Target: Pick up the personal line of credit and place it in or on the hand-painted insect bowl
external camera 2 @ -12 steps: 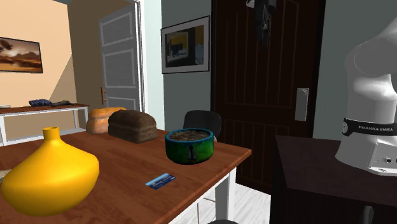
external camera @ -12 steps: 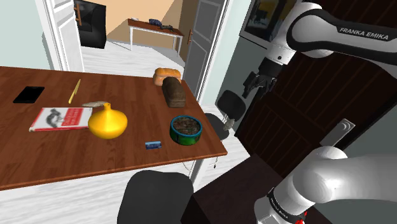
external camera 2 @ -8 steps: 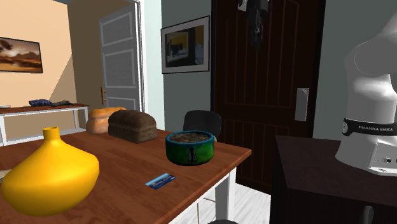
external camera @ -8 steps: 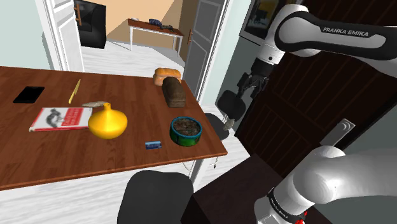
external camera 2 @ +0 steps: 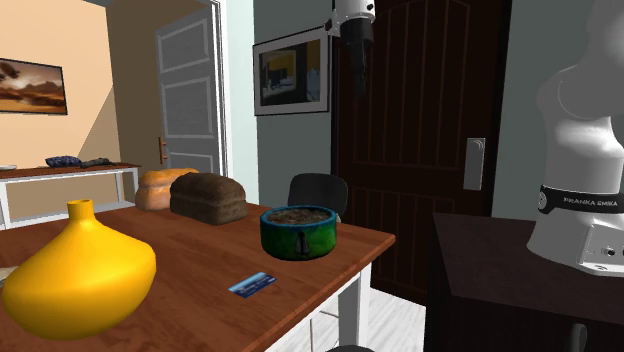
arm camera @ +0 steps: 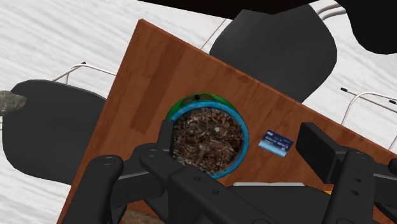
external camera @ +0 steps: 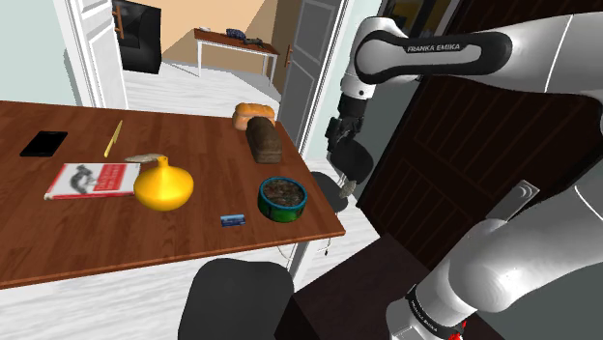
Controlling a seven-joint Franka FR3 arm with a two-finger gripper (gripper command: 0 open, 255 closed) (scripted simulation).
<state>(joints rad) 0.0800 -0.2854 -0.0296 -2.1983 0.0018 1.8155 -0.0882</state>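
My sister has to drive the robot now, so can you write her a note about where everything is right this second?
End effector: open, empty, high up by the table end nearest the dark door.
Blue card: flat on the table, beside the bowl, not touching it.
Bowl: green and blue, upright near the table corner, brown stuff inside.
Done: nothing picked up yet.
Left: go down, grasp the card, lift it, put it in the bowl.

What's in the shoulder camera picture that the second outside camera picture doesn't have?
The shoulder view has a red book, a black phone and a yellow pencil lying on the table. The second exterior view has a landscape painting hanging up. Both have the yellow vase, the green bowl and the little blue card.
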